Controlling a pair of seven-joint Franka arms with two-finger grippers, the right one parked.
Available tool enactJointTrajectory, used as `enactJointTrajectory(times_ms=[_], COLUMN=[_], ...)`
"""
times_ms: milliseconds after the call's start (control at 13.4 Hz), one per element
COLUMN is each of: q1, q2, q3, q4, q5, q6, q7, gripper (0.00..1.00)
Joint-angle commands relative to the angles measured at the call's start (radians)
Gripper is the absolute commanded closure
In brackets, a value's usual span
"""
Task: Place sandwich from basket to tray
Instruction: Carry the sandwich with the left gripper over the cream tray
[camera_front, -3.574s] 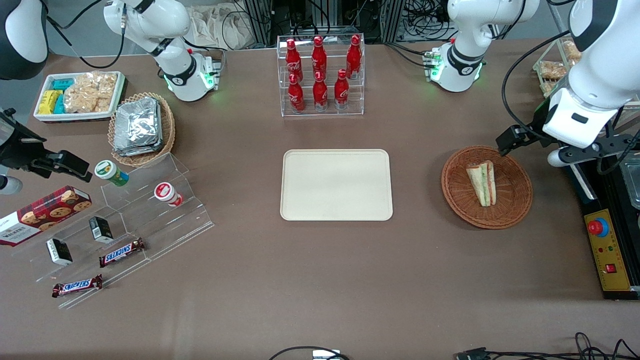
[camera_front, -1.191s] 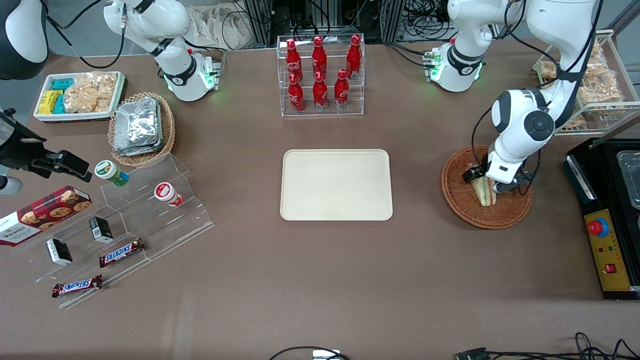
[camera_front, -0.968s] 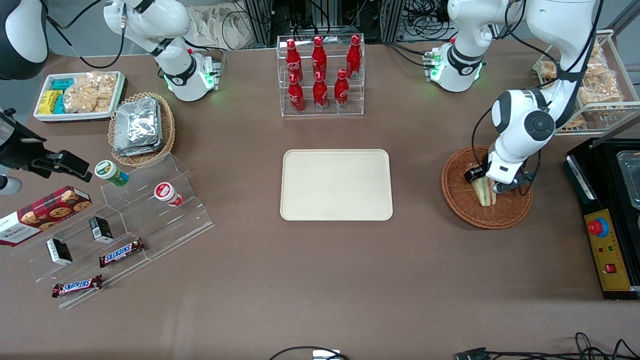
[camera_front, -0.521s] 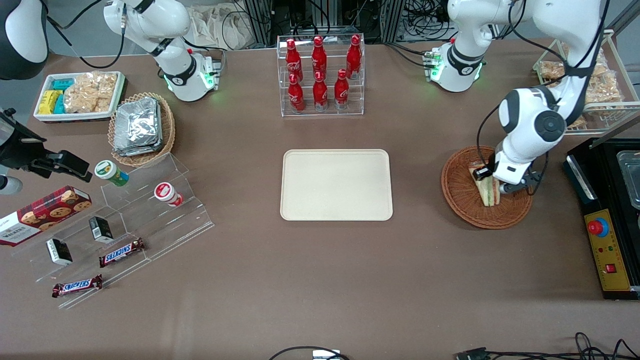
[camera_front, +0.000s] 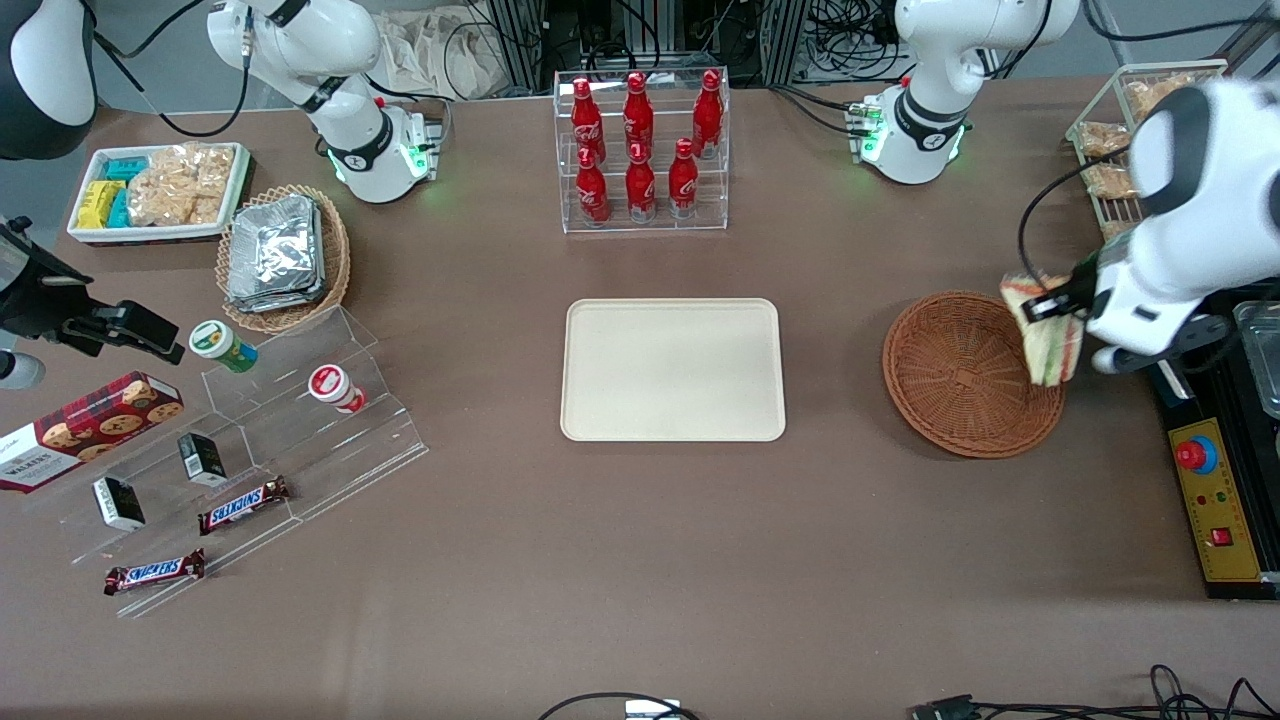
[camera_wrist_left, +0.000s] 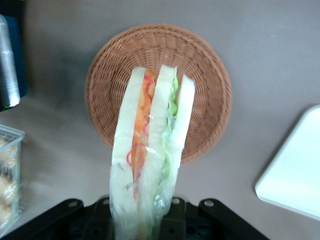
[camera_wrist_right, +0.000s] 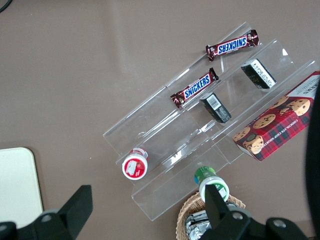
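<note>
The sandwich (camera_front: 1046, 335) hangs in the air, clamped at one end in the tool (camera_front: 1055, 305) of the left arm, with the rest of the wedge pointing down and away from the tool. In the left wrist view the sandwich (camera_wrist_left: 150, 155) runs straight out from the tool (camera_wrist_left: 142, 222), its three white bread slices edge-on, with red-orange filling in one gap and green in the other. The fingers themselves are mostly hidden by the clear wrapping, so the exact points of contact are hard to make out, but the wedge is plainly held between them.

The basket (camera_front: 972, 373) stands on the bench (camera_front: 640, 560) below, and the sandwich is lifted clear of it, over the part of its rim toward the working arm's end of the bench. In the wrist view the basket (camera_wrist_left: 210, 90) shows below the sandwich, with a corner of the tray (camera_wrist_left: 295, 175) beside it.

Half a second ago the sandwich still lay in the basket with the tool down on it; now it has been raised and drawn sideways toward the working arm's end. The basket has not shifted. The tray (camera_front: 672, 369) sits where it was at the middle of the bench, well apart from the basket.
</note>
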Motion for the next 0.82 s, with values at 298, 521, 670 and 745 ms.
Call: enactJointTrajectory(times_ms=[298, 521, 670, 745], q1=[-0.014, -0.033, -0.081, -0.118], q2=[0.194, 0.347, 0.426, 0.47], q3=[-0.298, -0.512, -0.573, -0.58], q4=[0.388, 0.476, 0.48, 0.474], q5=[-0.037, 0.002, 0.065, 0.115], q6=[-0.213, -0.145, -0.025, 0.019], q7=[-0.288, -0.593, -0.755, -0.78], gripper=[0.78, 0.78, 0.76, 0.75])
